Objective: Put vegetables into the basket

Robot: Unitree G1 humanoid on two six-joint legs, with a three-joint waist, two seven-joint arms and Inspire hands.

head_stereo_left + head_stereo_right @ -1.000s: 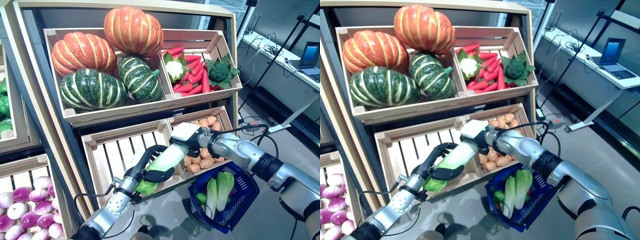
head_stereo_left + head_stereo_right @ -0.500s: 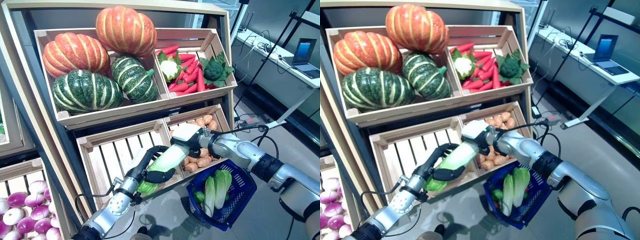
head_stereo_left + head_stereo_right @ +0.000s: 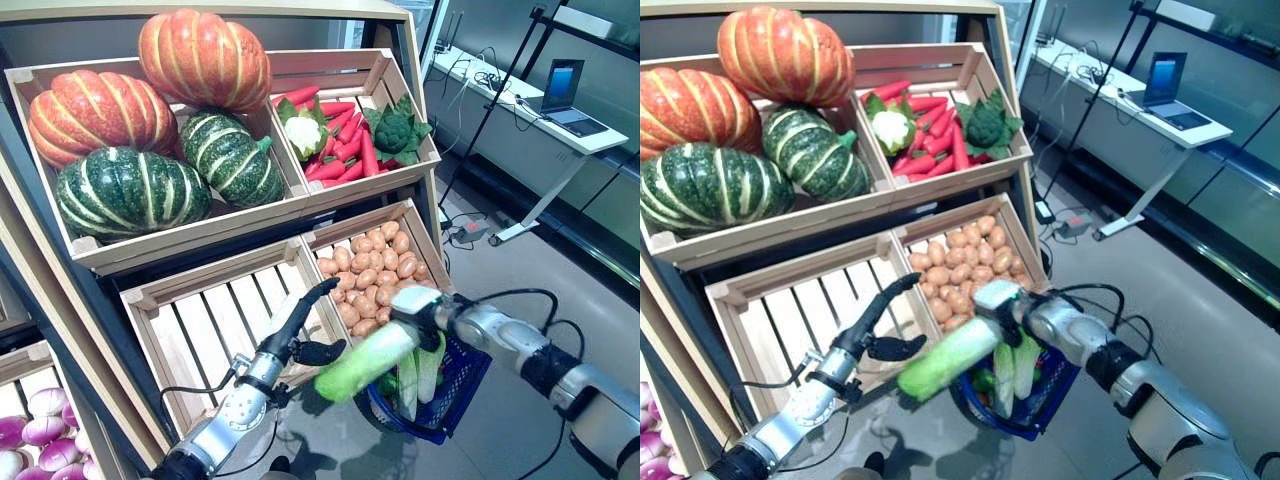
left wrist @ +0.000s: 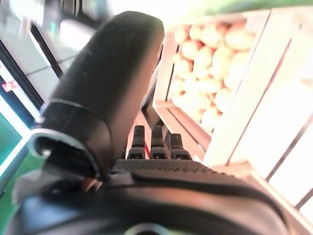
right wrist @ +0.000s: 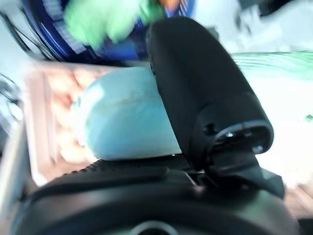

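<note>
No writing could be read on anything in any view.

Left eye view: the right hand (image 3: 418, 305) gripped a long green cabbage (image 3: 362, 362) by its pale end, its leafy tip pointing away over the floor, just beside the blue basket (image 3: 455, 390) that already held leafy greens (image 3: 418, 372). The left hand (image 3: 296, 336) reached up at the front of an empty slatted crate (image 3: 215, 320) — fingers straight, thumb out, holding nothing.

Right eye view: the same, with potatoes (image 3: 958, 270) in the crate beside the empty one, and pumpkins (image 3: 750, 120) and red chili peppers in the crates above.

Left wrist view: only here did the left fingers (image 4: 152, 142) show as a straight row, with potatoes past them.

Right wrist view: the thumb (image 5: 200, 93) lay curled against the cabbage's pale stalk — the basket a blur beyond.
</note>
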